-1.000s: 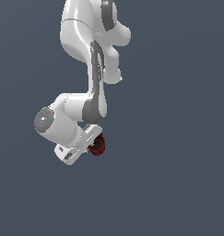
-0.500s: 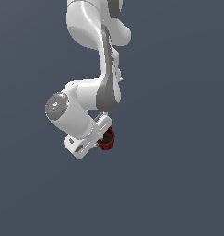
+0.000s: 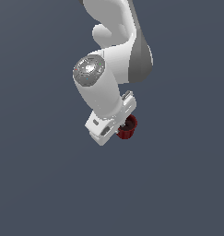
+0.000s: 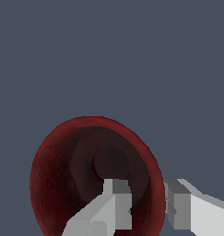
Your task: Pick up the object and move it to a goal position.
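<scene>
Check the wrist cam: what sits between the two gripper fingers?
The dark red cup's wall. In the wrist view one finger is inside the cup, the other outside, with the rim between them. The exterior view hides this.

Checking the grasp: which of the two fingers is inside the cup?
The finger over the dark interior of the red cup is inside; the other finger sits outside its rim.
</scene>
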Robot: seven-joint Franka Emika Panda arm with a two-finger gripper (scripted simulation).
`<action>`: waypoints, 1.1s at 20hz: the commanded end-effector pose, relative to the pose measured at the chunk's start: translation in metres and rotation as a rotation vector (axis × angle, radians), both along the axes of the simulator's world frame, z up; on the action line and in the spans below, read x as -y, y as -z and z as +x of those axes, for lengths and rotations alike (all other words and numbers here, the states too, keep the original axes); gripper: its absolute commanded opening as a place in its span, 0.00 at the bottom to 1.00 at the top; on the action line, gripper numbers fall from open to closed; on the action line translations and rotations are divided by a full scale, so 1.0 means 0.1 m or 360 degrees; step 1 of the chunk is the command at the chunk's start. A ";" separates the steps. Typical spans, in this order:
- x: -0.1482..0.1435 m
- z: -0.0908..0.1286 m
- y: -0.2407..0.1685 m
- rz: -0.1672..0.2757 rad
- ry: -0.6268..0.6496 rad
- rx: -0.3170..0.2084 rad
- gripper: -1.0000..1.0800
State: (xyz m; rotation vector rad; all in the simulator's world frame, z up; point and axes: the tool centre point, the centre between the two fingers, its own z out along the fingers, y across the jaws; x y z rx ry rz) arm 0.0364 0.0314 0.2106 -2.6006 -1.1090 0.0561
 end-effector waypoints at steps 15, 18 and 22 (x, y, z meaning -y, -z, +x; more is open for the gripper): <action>-1.42 -0.20 -1.39 0.0002 0.0001 0.0004 0.00; -1.59 -0.21 -1.56 0.0003 0.0002 0.0005 0.00; -1.72 -0.21 -1.68 0.0004 0.0003 0.0005 0.00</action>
